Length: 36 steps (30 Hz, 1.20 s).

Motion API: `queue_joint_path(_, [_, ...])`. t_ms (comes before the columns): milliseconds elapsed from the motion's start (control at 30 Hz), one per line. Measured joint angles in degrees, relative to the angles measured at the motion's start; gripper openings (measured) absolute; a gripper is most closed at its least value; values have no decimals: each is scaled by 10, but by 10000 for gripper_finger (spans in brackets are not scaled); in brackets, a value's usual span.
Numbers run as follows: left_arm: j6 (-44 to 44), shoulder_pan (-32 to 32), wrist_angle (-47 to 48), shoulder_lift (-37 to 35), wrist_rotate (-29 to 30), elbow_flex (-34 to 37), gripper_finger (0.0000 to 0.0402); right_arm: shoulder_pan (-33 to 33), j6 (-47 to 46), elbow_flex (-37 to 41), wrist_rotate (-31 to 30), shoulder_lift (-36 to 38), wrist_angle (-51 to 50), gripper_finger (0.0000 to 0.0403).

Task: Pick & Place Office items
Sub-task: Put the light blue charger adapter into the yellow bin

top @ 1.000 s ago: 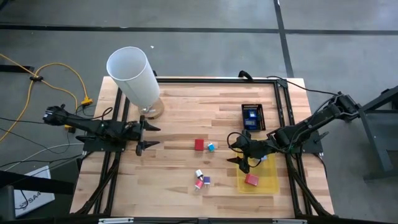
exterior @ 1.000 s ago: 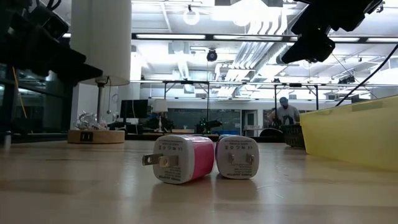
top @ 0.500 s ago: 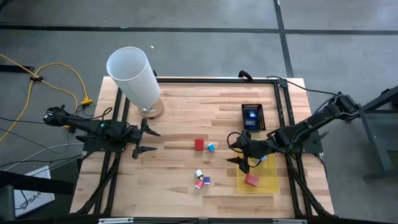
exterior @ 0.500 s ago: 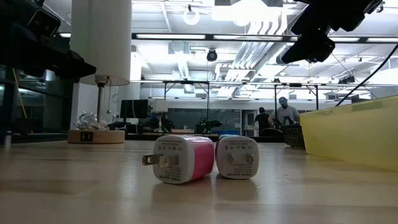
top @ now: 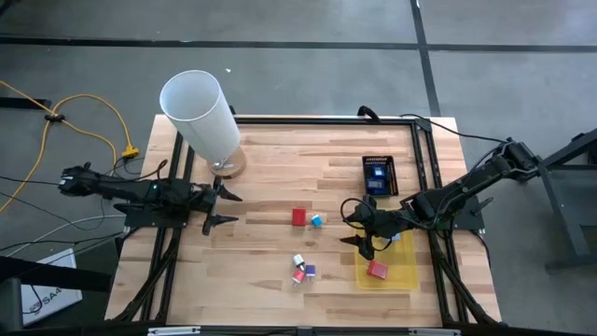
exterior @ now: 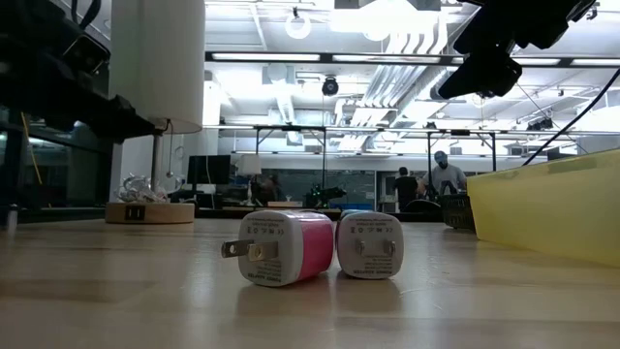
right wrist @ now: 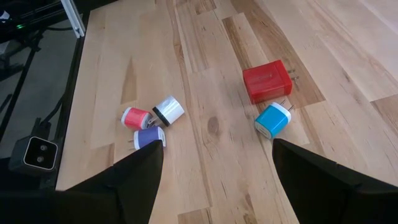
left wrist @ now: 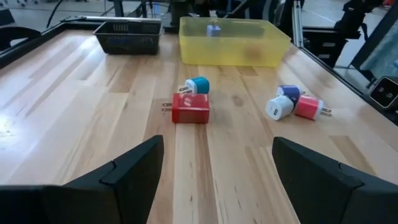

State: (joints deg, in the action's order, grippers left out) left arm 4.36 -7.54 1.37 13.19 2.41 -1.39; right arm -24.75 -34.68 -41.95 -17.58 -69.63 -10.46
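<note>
Several office items lie on the wooden table: a red block [top: 298, 217] with a cyan one [top: 317, 221] beside it. Nearer the front edge are a white [top: 299, 260], a pink [top: 298, 275] and a blue piece [top: 310, 271]. Another red piece [top: 377, 270] lies in the yellow tray [top: 401, 278]. My left gripper [top: 222, 209] is open at the table's left side, pointing level toward the items. My right gripper [top: 358, 228] is open in the air by the tray's left rim, tipped down toward the items.
A tall white cylinder [top: 201, 117] on a round wooden base stands at the back left, close to my left arm. A black basket [top: 379, 175] holding a blue thing sits behind the tray. The red block and the cyan one lie between the two gripper tips.
My left arm has swung and rolled its wrist a little while staying in place, fingers still open. The items and my right arm have kept still.
</note>
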Motion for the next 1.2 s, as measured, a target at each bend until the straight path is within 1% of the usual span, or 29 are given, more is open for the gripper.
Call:
queue_joint_path(167, [0, 11, 1, 0, -11, 0, 293, 0, 0, 0, 0, 0, 0, 288])
queue_joint_path(333, [-7, 21, -23, -9, -6, 0, 293, 0, 0, 0, 0, 0, 0, 288])
queue_joint_path(467, [-18, 27, -18, -19, -1, 0, 293, 0, 0, 0, 0, 0, 0, 288])
queue_joint_path(967, [-13, 27, -15, -18, 1, 0, 293, 0, 0, 0, 0, 0, 0, 288])
queue_joint_path(1200, [-13, 27, -33, -18, 3, 0, 293, 0, 0, 0, 0, 0, 0, 288])
